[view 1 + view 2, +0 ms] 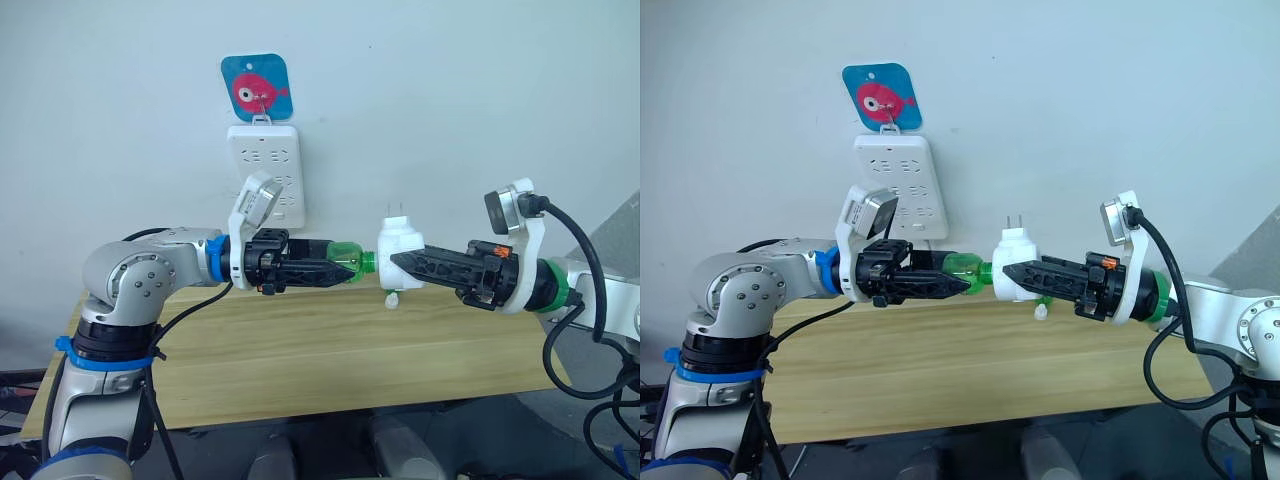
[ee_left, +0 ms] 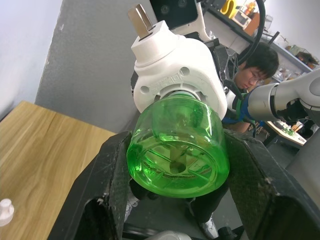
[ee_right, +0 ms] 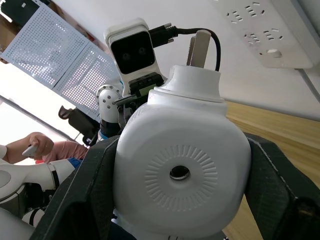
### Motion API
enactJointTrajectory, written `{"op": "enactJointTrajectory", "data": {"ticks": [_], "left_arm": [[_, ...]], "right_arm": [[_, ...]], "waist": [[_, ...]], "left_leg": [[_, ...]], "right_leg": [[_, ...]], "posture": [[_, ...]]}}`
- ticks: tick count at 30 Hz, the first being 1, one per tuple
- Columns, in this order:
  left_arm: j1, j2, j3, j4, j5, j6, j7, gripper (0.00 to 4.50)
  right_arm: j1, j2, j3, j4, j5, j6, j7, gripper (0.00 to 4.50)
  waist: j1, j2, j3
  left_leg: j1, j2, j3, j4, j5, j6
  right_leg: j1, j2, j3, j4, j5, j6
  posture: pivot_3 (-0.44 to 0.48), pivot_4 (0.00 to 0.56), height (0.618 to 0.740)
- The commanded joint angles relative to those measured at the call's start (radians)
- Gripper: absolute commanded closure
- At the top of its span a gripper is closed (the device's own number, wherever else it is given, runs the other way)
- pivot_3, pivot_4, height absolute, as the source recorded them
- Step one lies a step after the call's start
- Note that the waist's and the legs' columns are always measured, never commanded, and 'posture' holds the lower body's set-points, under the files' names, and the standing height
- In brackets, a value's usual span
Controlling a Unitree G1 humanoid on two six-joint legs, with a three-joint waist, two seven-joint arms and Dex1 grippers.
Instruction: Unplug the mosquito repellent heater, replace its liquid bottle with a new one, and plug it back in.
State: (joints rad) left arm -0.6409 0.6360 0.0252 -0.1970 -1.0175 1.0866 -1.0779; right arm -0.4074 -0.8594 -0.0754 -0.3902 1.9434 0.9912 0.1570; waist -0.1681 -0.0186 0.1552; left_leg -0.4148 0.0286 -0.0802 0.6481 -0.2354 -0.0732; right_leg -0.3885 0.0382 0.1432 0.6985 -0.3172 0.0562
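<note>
The white mosquito repellent heater point(image 1: 399, 241) hangs in the air above the wooden table, prongs pointing up. My right gripper point(image 1: 397, 263) is shut on its rounded body, whose vented face point(image 3: 180, 172) fills the right wrist view. A green liquid bottle point(image 1: 346, 258) sticks out of the heater's left side, its neck seated in the heater point(image 2: 172, 70). My left gripper point(image 1: 342, 270) is shut on that bottle point(image 2: 177, 147), a finger on each side. Both arms meet at the middle, just in front of the wall.
A white power strip point(image 1: 266, 172) hangs on the wall under a blue fish hook point(image 1: 256, 88). A small white cap point(image 1: 392, 299) lies on the wooden table point(image 1: 300, 350). A person sits behind in the left wrist view point(image 2: 252, 70).
</note>
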Motion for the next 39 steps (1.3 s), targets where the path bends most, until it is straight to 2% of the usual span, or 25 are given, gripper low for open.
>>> {"op": "enactJointTrajectory", "data": {"ticks": [1,16,20,33,34,39], "left_arm": [[-0.013,-0.013,0.007,-0.043,-0.008,-0.026,0.001,2.1],[-0.003,-0.078,-0.013,-0.065,0.006,-0.056,0.015,2.1],[0.019,-0.09,-0.016,-0.072,0.031,-0.082,0.016,2.1],[0.031,-0.188,0.018,-0.023,0.032,-0.147,0.134,2.1],[0.03,-0.195,0.022,-0.017,0.032,-0.15,0.143,2.1],[0.015,-0.222,0.035,0.024,0.042,-0.171,0.18,2.1]], "right_arm": [[-0.021,-0.002,0.002,-0.028,0.017,-0.009,-0.004,1.41],[-0.117,0.005,0.081,-0.003,-0.007,0.053,0.011,1.41],[-0.127,-0.015,0.079,0.014,-0.016,0.08,0.027,0.05],[-0.113,-0.103,0.065,-0.039,-0.004,0.122,0.082,0.0],[-0.111,-0.108,0.061,-0.054,-0.023,0.125,0.097,0.0],[-0.01,-0.175,0.038,-0.294,-0.354,0.119,0.31,0.0]], "waist": [[0.0,0.0,0.0],[0.0,0.0,0.0],[0.0,0.0,0.0],[0.0,0.0,0.0],[0.0,0.0,0.0],[0.004,0.0,0.0]], "left_leg": [[0.0,0.0,0.0,0.0,0.0,0.0],[0.0,0.0,0.0,0.0,0.0,0.0],[0.0,0.0,0.0,0.0,0.0,0.0],[0.0,0.0,0.0,0.001,0.0,0.0],[0.0,0.0,0.0,0.001,0.0,0.0],[0.0,0.0,-0.001,0.001,0.0,0.0]], "right_leg": [[0.0,0.0,0.0,0.0,0.0,0.0],[0.0,0.0,0.0,0.0,0.0,-0.001],[0.0,0.0,0.0,0.0,0.001,-0.002],[0.0,0.0,0.0,0.0,0.001,-0.001],[0.0,0.0,0.0,0.0,0.001,-0.001],[0.0,0.0,-0.001,0.0,-0.001,0.001]], "posture": [[-0.174,0.11,0.74],[-0.179,0.1,0.74],[-0.178,0.099,0.74],[-0.186,0.097,0.74],[-0.186,0.097,0.74],[-0.193,0.097,0.74]]}}
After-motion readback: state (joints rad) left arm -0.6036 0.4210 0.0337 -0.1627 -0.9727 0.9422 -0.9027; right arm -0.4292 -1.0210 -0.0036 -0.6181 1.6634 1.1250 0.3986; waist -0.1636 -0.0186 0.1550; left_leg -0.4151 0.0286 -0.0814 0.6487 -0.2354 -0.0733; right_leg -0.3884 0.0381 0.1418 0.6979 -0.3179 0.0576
